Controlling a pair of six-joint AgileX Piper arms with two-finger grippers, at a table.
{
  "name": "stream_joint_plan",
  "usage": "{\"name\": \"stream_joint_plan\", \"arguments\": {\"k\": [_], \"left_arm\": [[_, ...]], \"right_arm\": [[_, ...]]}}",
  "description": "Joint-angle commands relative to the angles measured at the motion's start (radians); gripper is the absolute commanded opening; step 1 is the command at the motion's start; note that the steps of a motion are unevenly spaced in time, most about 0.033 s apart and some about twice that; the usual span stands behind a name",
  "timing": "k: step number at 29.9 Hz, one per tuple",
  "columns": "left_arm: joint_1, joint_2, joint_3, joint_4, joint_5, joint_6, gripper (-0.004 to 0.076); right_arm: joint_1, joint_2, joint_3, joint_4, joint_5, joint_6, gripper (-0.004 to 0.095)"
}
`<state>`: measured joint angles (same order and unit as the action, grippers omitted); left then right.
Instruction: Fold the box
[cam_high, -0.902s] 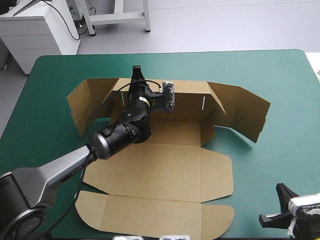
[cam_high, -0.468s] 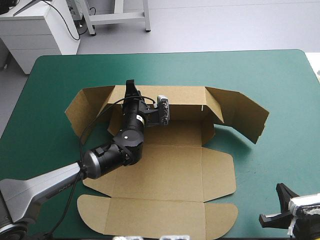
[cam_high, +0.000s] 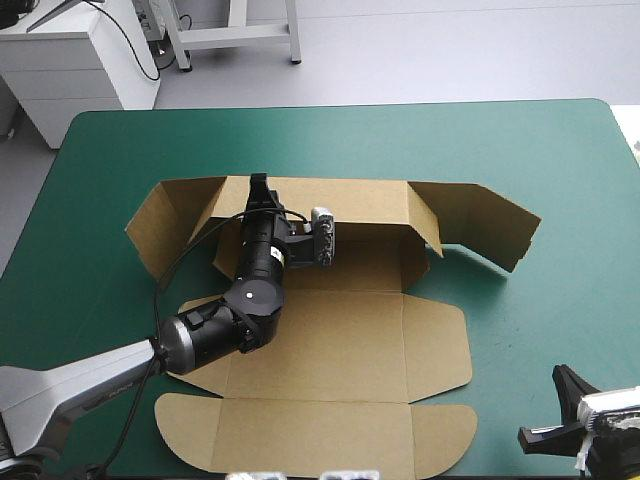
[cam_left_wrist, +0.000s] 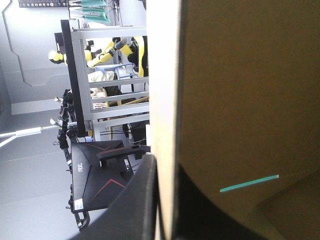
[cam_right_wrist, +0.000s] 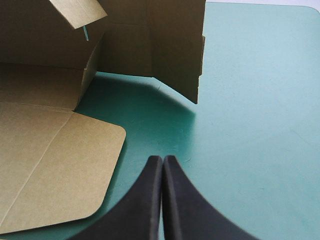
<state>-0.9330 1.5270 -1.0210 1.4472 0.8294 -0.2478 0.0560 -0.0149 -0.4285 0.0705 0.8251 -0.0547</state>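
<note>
teal-green table (cam_high: 560, 150): brown box (cam_high: 330, 340) mid-table, far wall up, lid flat nearside. left arm stretched across it, left gripper (cam_high: 260, 185) clamped on far wall. right gripper (cam_right_wrist: 162, 159) closed, empty, near-right corner.

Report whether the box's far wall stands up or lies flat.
Up. The box has its far wall raised, the left gripper shut on its top edge; the near panels lie flat on the table.

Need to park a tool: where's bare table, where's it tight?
Free: teal-green cover between the box and far edge; right side ahead of the shut right gripper. Crowded: centre, left gripper pinching the box's back wall.
</note>
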Motion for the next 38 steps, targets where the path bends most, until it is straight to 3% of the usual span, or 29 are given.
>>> {"name": "stream_joint_plan", "arguments": {"k": [1, 9, 16, 25, 38], "left_arm": [[-0.005, -0.030, -0.005, -0.026, 0.037, -0.014, -0.0008], [-0.005, -0.030, -0.005, -0.024, 0.035, -0.014, -0.0008], [-0.005, -0.028, -0.005, -0.024, 0.029, -0.014, -0.0008], [-0.005, -0.028, -0.005, -0.024, 0.026, 0.001, -0.0008], [-0.005, -0.028, -0.005, -0.024, -0.043, -0.012, -0.0008]], "right_arm": [[0.000, -0.022, -0.021, -0.003, -0.093, 0.000, -0.0020], [0.000, 0.084, -0.044, 0.000, -0.110, 0.076, -0.0018], [0.000, 0.468, -0.269, 0.140, -0.242, 0.005, -0.0020], [0.000, 0.972, -0.704, 0.244, -0.151, -0.095, -0.0020], [0.000, 1.436, -1.123, 0.264, -0.042, -0.099, -0.0020]]}}
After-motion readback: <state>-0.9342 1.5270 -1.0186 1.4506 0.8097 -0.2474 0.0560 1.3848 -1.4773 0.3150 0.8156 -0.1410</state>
